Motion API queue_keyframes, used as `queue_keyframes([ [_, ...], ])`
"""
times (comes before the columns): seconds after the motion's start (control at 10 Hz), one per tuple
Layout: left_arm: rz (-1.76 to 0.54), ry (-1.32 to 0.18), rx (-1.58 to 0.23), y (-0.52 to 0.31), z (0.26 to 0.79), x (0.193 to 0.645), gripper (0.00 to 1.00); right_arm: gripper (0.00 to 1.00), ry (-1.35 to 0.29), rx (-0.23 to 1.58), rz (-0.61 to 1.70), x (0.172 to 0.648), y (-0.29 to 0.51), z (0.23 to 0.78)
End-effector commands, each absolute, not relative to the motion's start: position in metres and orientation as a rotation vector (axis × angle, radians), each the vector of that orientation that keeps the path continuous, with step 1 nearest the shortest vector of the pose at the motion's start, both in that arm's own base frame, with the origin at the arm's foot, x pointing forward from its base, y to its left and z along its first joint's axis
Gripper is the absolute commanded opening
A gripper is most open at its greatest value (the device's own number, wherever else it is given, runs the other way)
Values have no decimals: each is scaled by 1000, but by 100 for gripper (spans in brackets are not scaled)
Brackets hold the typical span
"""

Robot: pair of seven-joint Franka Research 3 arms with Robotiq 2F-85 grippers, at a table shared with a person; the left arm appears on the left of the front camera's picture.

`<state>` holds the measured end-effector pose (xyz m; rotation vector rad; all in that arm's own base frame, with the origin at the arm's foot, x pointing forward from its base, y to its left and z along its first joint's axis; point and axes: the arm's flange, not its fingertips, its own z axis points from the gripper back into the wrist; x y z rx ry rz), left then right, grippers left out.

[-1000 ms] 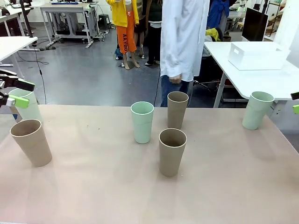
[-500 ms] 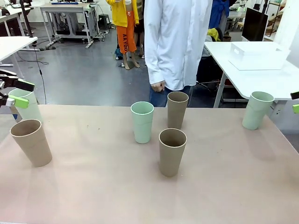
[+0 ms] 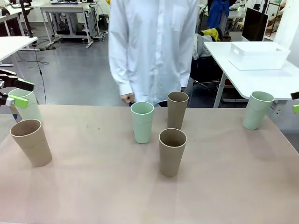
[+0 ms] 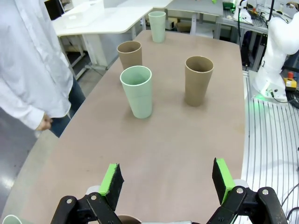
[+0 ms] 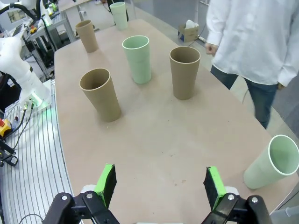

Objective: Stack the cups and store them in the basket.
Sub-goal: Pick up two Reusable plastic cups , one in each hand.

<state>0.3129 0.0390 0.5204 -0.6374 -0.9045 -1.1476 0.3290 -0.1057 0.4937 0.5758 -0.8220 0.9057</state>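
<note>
Several cups stand upright on the table. A mint cup [image 3: 142,122], a tan cup [image 3: 177,110] behind it and another tan cup [image 3: 172,152] in front form a group in the middle. At the left stand a tan cup [image 3: 31,142] and a mint cup [image 3: 29,105], at the right a mint cup [image 3: 257,110]. My left gripper [image 3: 21,93] hangs open at the left edge, in front of the left mint cup and holding nothing [image 4: 167,179]. My right gripper [image 5: 160,185] is open and empty, just inside the right edge [image 3: 295,102]. The basket [image 3: 258,56] sits on another table at the far right.
A person in a white shirt [image 3: 152,46] stands at the table's far edge, one hand [image 3: 126,98] hanging just behind the middle mint cup. Bare tabletop [image 3: 93,186] lies between the cup groups and along the near edge.
The person has walked left along the far edge and now stands behind the middle cups. Cups and both grippers have not moved.
</note>
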Motion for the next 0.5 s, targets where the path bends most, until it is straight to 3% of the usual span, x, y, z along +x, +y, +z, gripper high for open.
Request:
queue_keyframes([
  [0.0,-1161,-934,-647,38,521,315,100,100,-852,582,925,333,-107,495],
  [0.4,-1161,-934,-647,38,521,315,100,100,-852,582,925,333,-107,495],
])
